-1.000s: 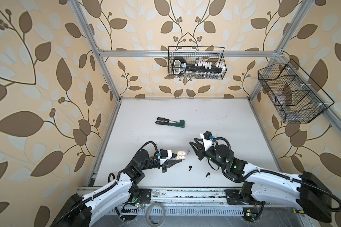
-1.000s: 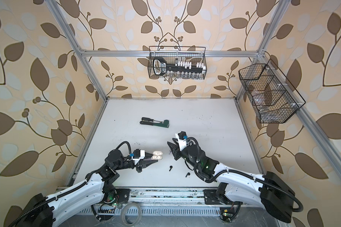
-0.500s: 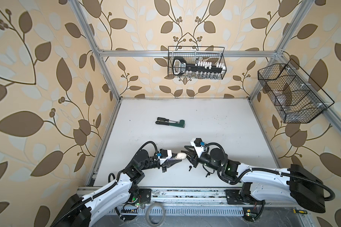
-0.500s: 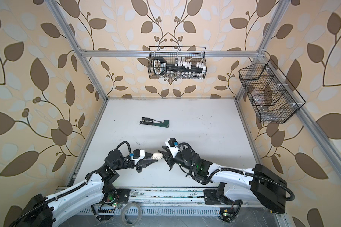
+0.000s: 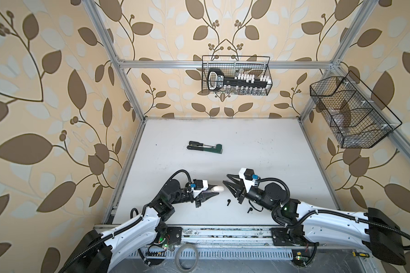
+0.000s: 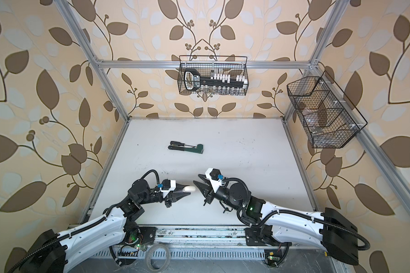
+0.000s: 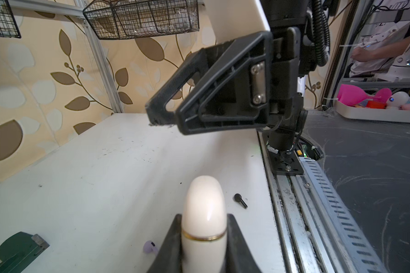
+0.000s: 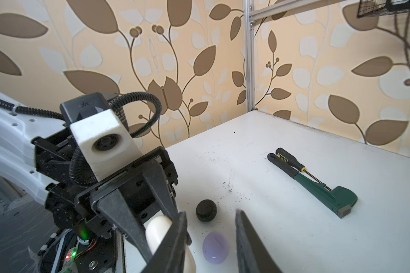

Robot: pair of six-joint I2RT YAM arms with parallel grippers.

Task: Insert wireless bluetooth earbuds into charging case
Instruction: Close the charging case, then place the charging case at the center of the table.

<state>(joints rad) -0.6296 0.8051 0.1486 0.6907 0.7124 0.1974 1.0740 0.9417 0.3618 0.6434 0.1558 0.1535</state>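
My left gripper [image 5: 217,190] [image 6: 188,190] [image 7: 204,217] is shut on a cream charging case [image 7: 204,203] [image 5: 218,188] with a gold band, its lid closed, held well above the table. My right gripper [image 5: 225,179] [image 6: 196,178] [image 8: 210,214] stands open and empty, tips a little to the right of the case [image 8: 158,230]. Two black earbuds [image 5: 228,202] [image 5: 249,210] lie on the table below the right gripper; one [image 7: 240,200] shows in the left wrist view. A lilac earbud [image 7: 150,247] lies beside the left fingers.
A black round case [image 8: 206,210] and a lilac case [image 8: 215,247] sit on the table under the left gripper. A green wrench with a screwdriver [image 5: 205,148] lies mid-table. Wire baskets hang on the back wall [image 5: 236,78] and the right wall [image 5: 350,113].
The right gripper swung left up to the held case, then drew back to the right. The case showed two lobes a second ago and is now one closed oval. The left arm stayed put.
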